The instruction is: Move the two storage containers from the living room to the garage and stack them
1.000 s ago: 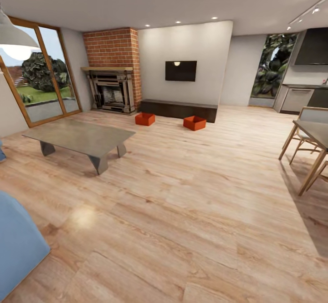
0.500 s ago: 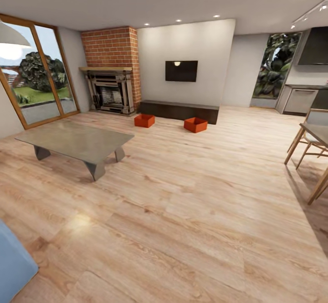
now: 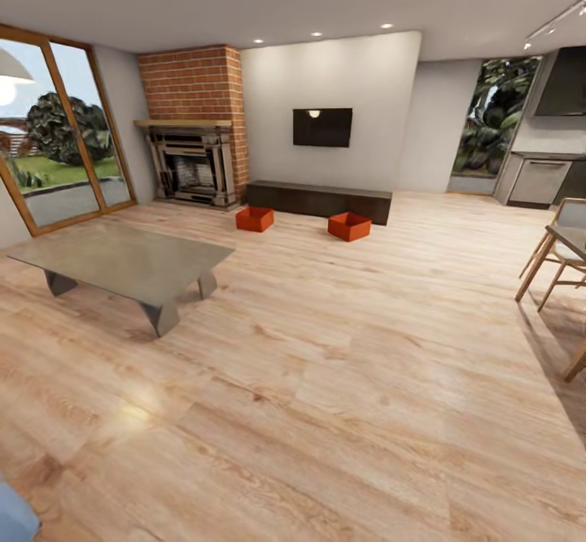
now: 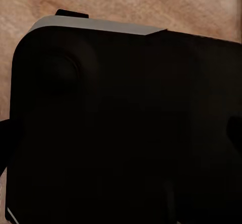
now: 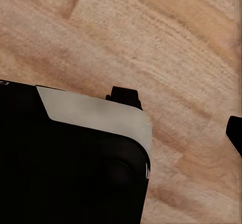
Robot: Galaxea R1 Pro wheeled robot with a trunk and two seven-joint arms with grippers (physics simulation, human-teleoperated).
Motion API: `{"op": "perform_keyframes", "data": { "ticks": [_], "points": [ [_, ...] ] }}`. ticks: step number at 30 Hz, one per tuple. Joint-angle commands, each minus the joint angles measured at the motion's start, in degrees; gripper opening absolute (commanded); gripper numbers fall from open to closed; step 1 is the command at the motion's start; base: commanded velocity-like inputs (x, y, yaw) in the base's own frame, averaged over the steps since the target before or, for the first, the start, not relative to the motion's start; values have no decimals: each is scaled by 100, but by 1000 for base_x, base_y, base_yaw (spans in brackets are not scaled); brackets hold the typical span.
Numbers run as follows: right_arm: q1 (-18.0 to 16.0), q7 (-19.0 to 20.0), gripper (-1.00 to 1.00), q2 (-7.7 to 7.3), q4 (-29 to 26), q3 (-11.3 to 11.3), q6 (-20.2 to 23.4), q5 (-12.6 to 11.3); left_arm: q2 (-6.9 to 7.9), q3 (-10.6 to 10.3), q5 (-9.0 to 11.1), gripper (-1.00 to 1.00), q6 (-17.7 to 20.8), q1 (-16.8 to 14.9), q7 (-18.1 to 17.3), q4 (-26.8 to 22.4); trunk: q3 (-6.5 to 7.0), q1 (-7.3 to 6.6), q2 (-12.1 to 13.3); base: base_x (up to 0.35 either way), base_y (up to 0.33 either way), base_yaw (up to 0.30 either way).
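Two orange-red storage containers stand on the light wood-plank floor of the living room, far ahead in the head view. The left container [image 3: 255, 218] and the right container [image 3: 349, 226] sit apart, just in front of a long low dark bench [image 3: 319, 200]. In the left wrist view, my left gripper [image 4: 121, 143] has dark fingers at both frame edges, in front of the robot's black body. In the right wrist view, my right gripper [image 5: 121, 133] hangs over bare planks, with one fingertip [image 5: 235, 133] at the frame edge. Neither gripper holds anything.
A low grey coffee table [image 3: 122, 257] stands at the left. Wooden chairs and a table [image 3: 561, 257] are at the right edge, and a blue sofa corner [image 3: 12, 517] is at the bottom left. A brick fireplace [image 3: 191, 159] and a wall TV [image 3: 323, 127] line the far wall. Wide open floor leads to the containers.
The whole head view has shifted, so the camera has moved forward. The blue sofa has almost left the picture and the chairs have slid right. The containers have not moved.
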Motion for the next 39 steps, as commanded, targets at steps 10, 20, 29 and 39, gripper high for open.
{"op": "perform_keyframes", "data": {
  "ticks": [10, 20, 29, 39],
  "points": [
    [-6, -8, 100, 6, 20, 47, -22, -60, -1, 3, 42, 100, -14, -1, -10, 3, 17, 3, -2, 337, 0, -238],
    [-6, -8, 100, 5, 16, 48, -18, -52, -1, 1, 45, 100, -12, -3, -10, 6, 26, 3, -2, 336, 0, -91],
    [-6, -8, 100, 5, 16, 48, -18, -51, -1, -2, 48, 100, -12, -3, -10, 4, 26, 3, -2, 337, 0, -2],
    [-6, -8, 100, 5, 16, 48, -18, -51, -1, -2, 50, 100, -11, -1, -10, 7, 26, 3, -2, 337, 0, 0]
  ]
}}
